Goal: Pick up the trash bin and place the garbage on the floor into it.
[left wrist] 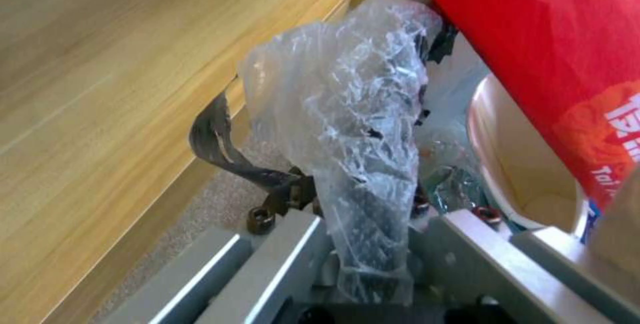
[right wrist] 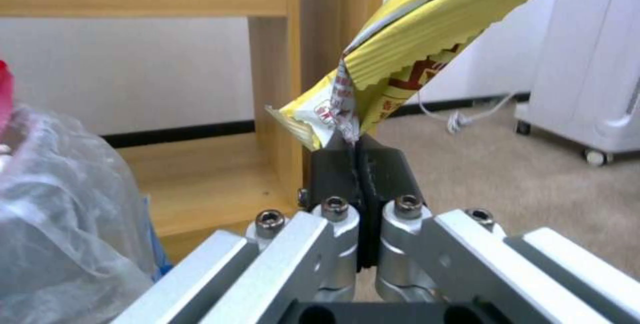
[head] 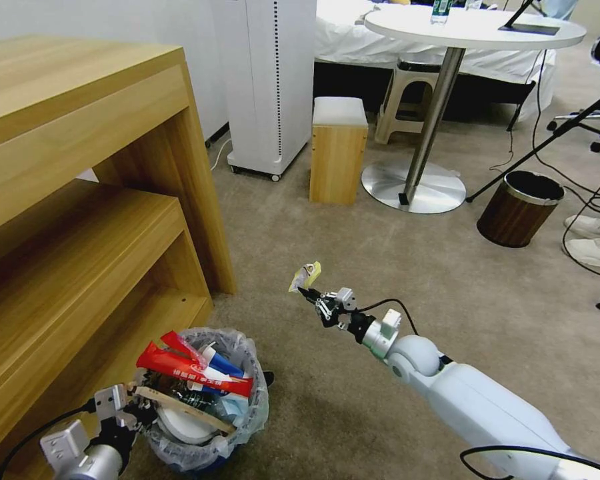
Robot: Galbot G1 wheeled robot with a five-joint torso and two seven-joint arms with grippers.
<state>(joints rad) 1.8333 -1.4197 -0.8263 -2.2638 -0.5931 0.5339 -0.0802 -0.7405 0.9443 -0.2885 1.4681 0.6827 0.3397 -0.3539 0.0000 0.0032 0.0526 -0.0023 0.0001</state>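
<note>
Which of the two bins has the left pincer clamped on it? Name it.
The trash bin beside the wooden shelf, bag-lined and full of litter; the left pincer grips its rim. The brown metal-rimmed bin stands apart, untouched.

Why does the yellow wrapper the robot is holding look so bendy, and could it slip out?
The yellow wrapper is probably floppy and very light: it is thin, creased, torn open. The right hand, shut on one corner, seems to hold it firmly, though a slick film could slip. The left hand grips the trash bin liner.

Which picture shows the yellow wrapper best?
The right wrist view. The wrapper is close up there, pinched at its torn end by the shut right gripper. In the head view it is a tiny yellow scrap at the gripper's tip, above the carpet. In the left wrist view, the bin's bag fills the middle.
</note>
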